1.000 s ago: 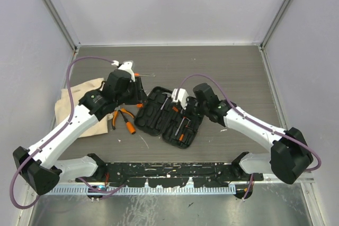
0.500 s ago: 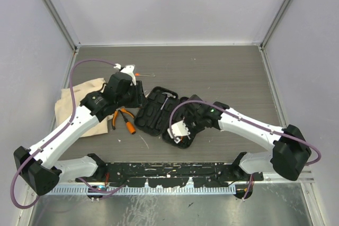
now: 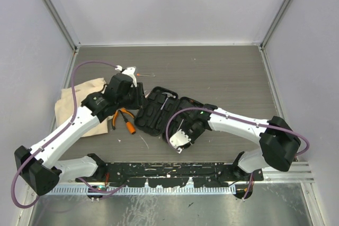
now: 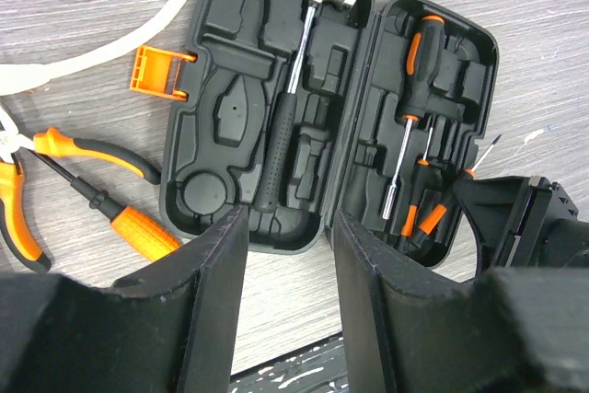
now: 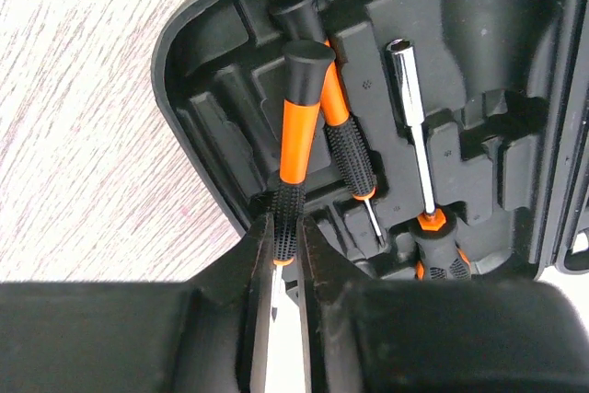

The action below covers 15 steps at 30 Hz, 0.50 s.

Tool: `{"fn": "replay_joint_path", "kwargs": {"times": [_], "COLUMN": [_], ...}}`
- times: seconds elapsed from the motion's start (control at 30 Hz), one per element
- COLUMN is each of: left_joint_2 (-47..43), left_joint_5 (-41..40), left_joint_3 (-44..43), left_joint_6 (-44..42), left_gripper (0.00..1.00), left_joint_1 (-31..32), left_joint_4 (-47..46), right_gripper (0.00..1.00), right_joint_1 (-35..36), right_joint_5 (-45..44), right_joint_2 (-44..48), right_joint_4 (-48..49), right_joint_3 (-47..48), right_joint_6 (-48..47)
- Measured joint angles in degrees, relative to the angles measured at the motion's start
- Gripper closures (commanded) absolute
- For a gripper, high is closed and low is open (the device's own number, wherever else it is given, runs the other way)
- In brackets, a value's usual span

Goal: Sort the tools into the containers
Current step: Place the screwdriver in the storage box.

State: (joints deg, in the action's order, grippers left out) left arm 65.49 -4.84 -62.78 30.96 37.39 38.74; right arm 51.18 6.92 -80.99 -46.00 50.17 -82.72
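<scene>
- Tool case (image 3: 152, 116) lies open mid-table (image 3: 228, 78); bag (image 3: 74, 104) to its left, by table's left edge.
- Hammer (image 4: 287, 98) sits in case's left half, long screwdriver (image 4: 411, 80) in right half.
- Pliers (image 3: 119, 116) + loose screwdriver (image 4: 120, 218) lie side by side on table btwn bag & case.
- Thin driver (image 3: 144, 74) lies behind case.
- My left gripper (image 4: 290, 227) hangs over case's near edge, fingers apart.
- My right gripper (image 5: 283, 236) is at right half's near end, pinching a small driver (image 5: 296, 126) next to another one there.

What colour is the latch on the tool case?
Orange; the latch shows clearest in the left wrist view.
</scene>
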Motion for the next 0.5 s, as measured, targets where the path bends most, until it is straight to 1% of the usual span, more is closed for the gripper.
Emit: {"fn": "replay_joint_path", "kwargs": {"times": [0.1,0.17,0.23,0.3,0.5], "left_joint_2": [0.02,0.02,0.04,0.15,1.53], "left_joint_5": [0.31,0.42,0.63,0.68,1.60], "left_joint_3": [0.63,0.92,1.18,1.20,1.22], "left_joint_6": [0.11,0.11,0.11,0.13,0.70], "left_gripper": [0.57,0.57,0.57,0.57,0.58], "left_joint_1": [0.00,0.00,0.00,0.00,0.00], "left_joint_4": [-0.24,-0.28,-0.31,-0.33,-0.72], "right_gripper": [0.63,0.56,0.53,0.45,0.44], "right_joint_1": [0.15,0.15,0.15,0.13,0.15], "right_joint_5": [-0.31,-0.76,-0.87,-0.85,-0.22], "right_joint_2": [-0.02,-0.04,-0.02,0.07,4.20], "right_joint_4": [0.02,0.02,0.02,0.04,0.42], "right_joint_3": [0.00,0.00,0.00,0.04,0.04], "right_joint_6": [-0.44,-0.63,-0.76,-0.70,1.22]}}
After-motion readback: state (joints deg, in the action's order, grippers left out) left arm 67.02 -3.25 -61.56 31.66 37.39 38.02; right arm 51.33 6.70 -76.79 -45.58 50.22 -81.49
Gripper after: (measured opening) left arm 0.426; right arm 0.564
